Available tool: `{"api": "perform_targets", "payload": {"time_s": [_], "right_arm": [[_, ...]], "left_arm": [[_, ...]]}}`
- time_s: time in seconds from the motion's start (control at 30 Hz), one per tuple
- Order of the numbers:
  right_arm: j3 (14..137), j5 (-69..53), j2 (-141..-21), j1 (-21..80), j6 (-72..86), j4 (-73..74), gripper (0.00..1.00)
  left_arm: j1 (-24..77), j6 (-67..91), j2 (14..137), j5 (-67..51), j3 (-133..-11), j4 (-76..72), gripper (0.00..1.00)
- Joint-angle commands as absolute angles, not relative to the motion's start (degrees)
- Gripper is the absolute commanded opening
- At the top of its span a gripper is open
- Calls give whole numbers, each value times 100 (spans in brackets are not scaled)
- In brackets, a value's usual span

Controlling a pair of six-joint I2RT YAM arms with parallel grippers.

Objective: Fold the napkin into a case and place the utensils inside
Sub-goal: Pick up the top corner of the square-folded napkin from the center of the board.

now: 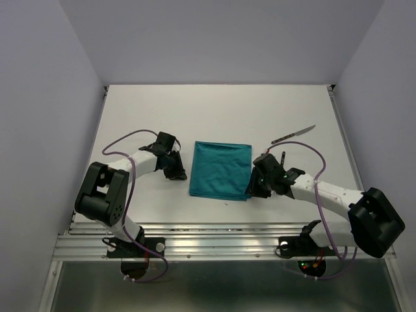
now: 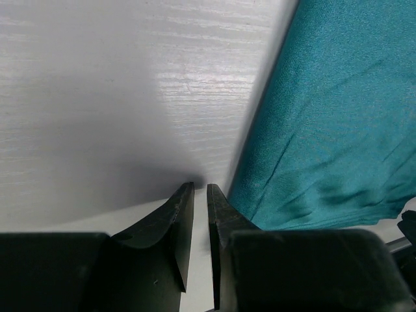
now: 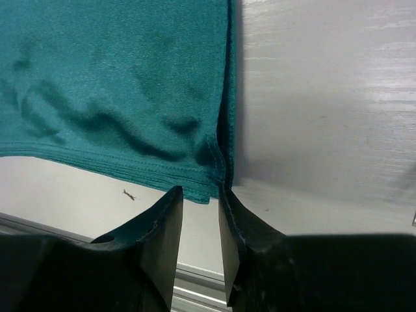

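My left gripper [image 2: 200,188] has its jaws a narrow slit apart, holding nothing, just beside the left edge of the folded napkin [image 1: 221,170] at mid-table. My right gripper [image 3: 200,192] is parted too, with the near right corner at its mouth, unpinched. Closing here may catch only 1 layer and drag the fold open. The knife [image 1: 294,134] lies well apart.

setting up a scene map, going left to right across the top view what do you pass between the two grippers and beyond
left gripper → napkin → right gripper → knife
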State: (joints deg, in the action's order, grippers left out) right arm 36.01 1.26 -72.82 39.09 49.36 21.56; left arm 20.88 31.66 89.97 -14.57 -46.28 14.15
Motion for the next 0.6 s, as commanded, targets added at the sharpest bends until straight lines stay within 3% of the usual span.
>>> {"api": "perform_targets", "payload": {"time_s": [0.0, 0.57], "right_arm": [[3577, 448, -7304, 3955, 4983, 2048, 36], [3621, 316, -7550, 3955, 4922, 1819, 27]], "left_arm": [[2092, 3138, 8798, -1512, -4526, 1257, 26], [2092, 3120, 8833, -1529, -4447, 1178, 25]]}}
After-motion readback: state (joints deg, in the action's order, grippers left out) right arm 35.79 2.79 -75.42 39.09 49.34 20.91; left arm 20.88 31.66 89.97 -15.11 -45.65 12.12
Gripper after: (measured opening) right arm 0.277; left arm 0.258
